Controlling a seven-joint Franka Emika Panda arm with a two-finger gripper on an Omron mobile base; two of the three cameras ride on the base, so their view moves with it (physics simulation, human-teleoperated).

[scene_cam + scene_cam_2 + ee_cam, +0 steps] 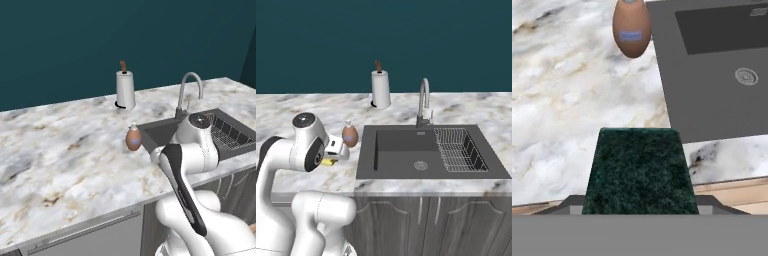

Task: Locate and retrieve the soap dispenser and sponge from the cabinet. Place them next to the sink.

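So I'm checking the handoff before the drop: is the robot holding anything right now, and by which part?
It holds the sponge, green side facing the hand camera. The fingers grip its near end, one on each side edge, above the counter left of the sink.

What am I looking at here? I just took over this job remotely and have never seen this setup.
It is a white robot arm on a driving base in a simulated kitchen. Two pictures come from cameras behind the arm, left and right; the third looks along its hand. On the marble counter the soap dispenser stands beside the sink, with a paper-towel roll behind. The gripper is closed on the sponge, held over the counter's front edge, near the sink.
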